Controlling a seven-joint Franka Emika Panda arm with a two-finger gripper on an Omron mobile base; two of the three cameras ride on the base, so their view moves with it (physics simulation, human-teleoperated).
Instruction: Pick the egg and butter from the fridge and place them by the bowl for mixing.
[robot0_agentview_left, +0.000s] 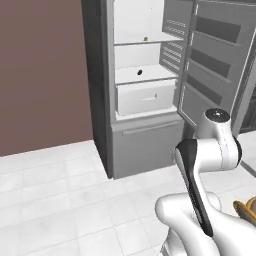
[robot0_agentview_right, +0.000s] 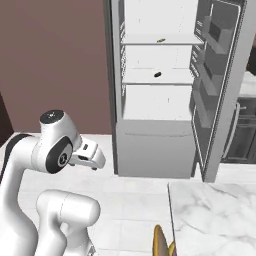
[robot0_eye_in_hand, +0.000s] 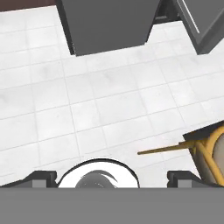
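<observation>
The fridge (robot0_agentview_left: 145, 135) stands open ahead of me, its door (robot0_agentview_left: 210, 65) swung to the right, and it also shows in the right base view (robot0_agentview_right: 155, 145). On its upper shelf lies a small yellowish-brown item (robot0_agentview_right: 161, 40), too small to tell whether it is the egg or the butter. A small dark oblong item (robot0_agentview_right: 157, 74) lies on the middle shelf. The bowl is out of view. My gripper (robot0_eye_in_hand: 112, 177) is open and empty, held low over the tiled floor short of the fridge, with my hand (robot0_agentview_right: 89, 156) beside the arm's elbow.
A white drawer (robot0_agentview_left: 145, 97) sits under the shelves. A marble counter (robot0_agentview_right: 215, 215) lies at the lower right. A tan wooden piece of furniture (robot0_eye_in_hand: 205, 151) stands on the floor to my right, beside the counter edge. White floor tiles (robot0_agentview_left: 60, 200) stretch to the left.
</observation>
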